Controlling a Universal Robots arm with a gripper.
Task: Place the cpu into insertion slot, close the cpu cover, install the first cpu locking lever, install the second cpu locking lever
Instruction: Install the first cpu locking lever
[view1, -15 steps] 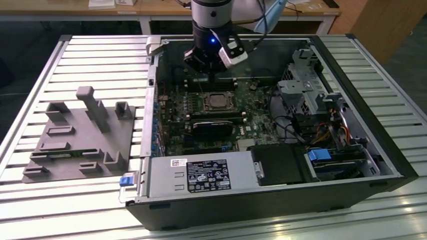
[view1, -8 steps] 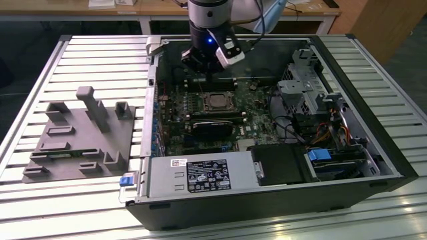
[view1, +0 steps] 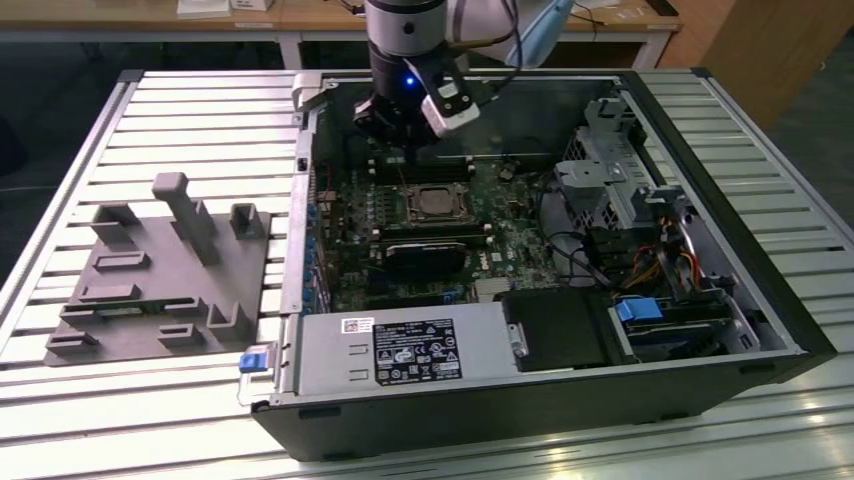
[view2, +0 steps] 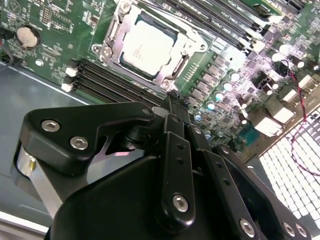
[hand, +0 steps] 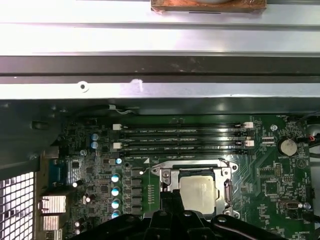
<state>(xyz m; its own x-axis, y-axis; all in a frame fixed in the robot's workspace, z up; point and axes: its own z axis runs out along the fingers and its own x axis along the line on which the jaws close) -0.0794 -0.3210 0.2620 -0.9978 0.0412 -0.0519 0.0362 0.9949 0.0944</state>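
Note:
The cpu (view2: 147, 45) (hand: 199, 192), with its dull silver top, lies flat in the insertion slot (view1: 434, 203) on the green board. The cpu cover (view2: 176, 56) (hand: 226, 186) is down around it, and the chip shows through its window. A thin wire lever (hand: 185, 163) runs along one side of the socket; I cannot tell whether it is latched. My gripper (view1: 390, 140) (view2: 171, 100) (hand: 169, 197) hangs above the board beside the socket, over the memory slots. Its black fingers are shut together with nothing between them.
The open computer case (view1: 747, 250) lies on a slatted table. Long black memory slots (hand: 182, 137) sit next to the socket, below a metal case wall (hand: 160, 90). A power supply (view1: 400, 350), a drive cage (view1: 607, 185) and cables are in the case. A grey fixture plate (view1: 160, 270) lies at the exterior view's left.

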